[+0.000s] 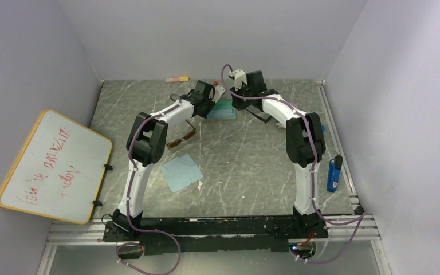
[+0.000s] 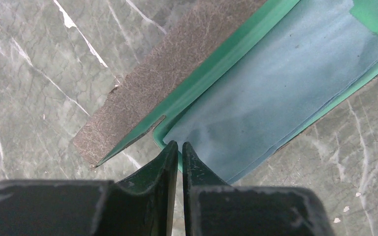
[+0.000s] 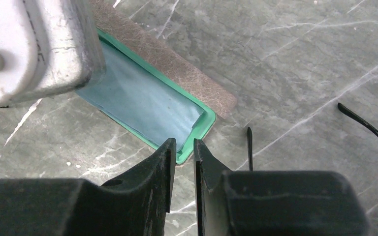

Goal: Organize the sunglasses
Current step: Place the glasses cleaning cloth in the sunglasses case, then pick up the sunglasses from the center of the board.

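**Ana:** Where did the sunglasses lie relative to the grippers?

**Ben:** Neither pair was held. The amber pair (image 1: 182,137) lay on the table (image 1: 246,166) beside the left forearm, well apart from the left gripper (image 2: 177,146). The black pair (image 1: 261,117) lay just to the right of the right gripper (image 3: 183,142), partly under that arm.

**Ana:** And the grippers themselves?

**Ben:** Both were at the far middle of the table, at the open case (image 2: 226,60). The left jaws were almost together, nipping the green rim at one corner. The right jaws stood a sliver wider, with another green corner below their tips.

**Ana:** What did the top view show that the wrist cameras didn't?

**Ben:** The amber pair, and a loose light-blue cloth (image 1: 181,172) lying nearer the bases than those glasses. Neither wrist camera caught either of them.

**Ana:** And the other way round?

**Ben:** The left wrist showed a blue cloth (image 2: 275,83) inside the case and the brown textured flap (image 2: 152,83) running along the rim. The right wrist showed two thin temples of the black pair on the marble near its fingers — from above that pair was only a dark shape. It also showed a grey metal block (image 3: 34,44) in its upper left corner, above the case — I couldn't tell what it belonged to.
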Tool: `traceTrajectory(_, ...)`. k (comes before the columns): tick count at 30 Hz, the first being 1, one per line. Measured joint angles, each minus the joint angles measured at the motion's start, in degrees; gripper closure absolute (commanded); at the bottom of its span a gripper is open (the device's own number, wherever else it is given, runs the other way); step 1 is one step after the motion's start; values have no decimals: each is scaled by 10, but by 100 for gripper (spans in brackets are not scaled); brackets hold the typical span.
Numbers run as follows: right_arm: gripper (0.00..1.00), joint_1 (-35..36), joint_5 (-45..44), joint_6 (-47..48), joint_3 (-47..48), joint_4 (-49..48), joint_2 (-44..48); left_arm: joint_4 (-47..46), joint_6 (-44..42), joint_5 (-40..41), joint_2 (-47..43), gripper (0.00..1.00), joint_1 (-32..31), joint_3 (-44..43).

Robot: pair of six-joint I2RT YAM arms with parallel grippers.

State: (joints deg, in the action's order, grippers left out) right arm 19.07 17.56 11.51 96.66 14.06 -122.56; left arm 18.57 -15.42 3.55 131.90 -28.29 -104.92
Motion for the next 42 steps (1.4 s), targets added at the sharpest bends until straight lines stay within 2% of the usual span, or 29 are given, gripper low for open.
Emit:
traceTrajectory(10, 74, -20, 0, 39, 0, 29, 50, 2, 1, 3, -3, 78, -2, 0)
traceTrajectory(13, 70, -38, 1, 63, 0, 34, 79, 4, 2, -4, -22, 74, -3, 9)
traceTrajectory(17, 50, -78, 9, 112, 27, 66, 96, 8, 3, -12, -90, 56, -3, 42)
traceTrajectory(21, 30, -108, 6, 201, 73, 124, 90, 6, 12, -27, -177, 38, -4, 72)
traceTrajectory(23, 29, -116, -2, 263, 87, 149, 87, 0, 12, -33, -214, 33, -4, 90)
traceTrajectory(25, 29, -118, -12, 322, 89, 172, 85, -7, 13, -38, -257, 19, -5, 120)
traceTrajectory(26, 29, -118, -15, 353, 91, 185, 82, -12, 13, -40, -276, 17, -5, 137)
traceTrajectory(27, 29, -118, -21, 385, 91, 199, 76, -14, 12, -42, -294, 6, -5, 154)
traceTrajectory(28, 29, -118, -25, 417, 92, 215, 68, -17, 11, -44, -312, 3, -5, 174)
traceTrajectory(32, 29, -116, -45, 514, 106, 281, 16, -23, 7, -52, -367, 3, -5, 255)
traceTrajectory(37, 29, -118, -58, 588, 151, 350, -60, -25, -4, -60, -410, 3, -1, 342)
traceTrajectory(42, 29, -122, -52, 637, 159, 392, -68, -33, -4, -81, -438, 3, 13, 380)
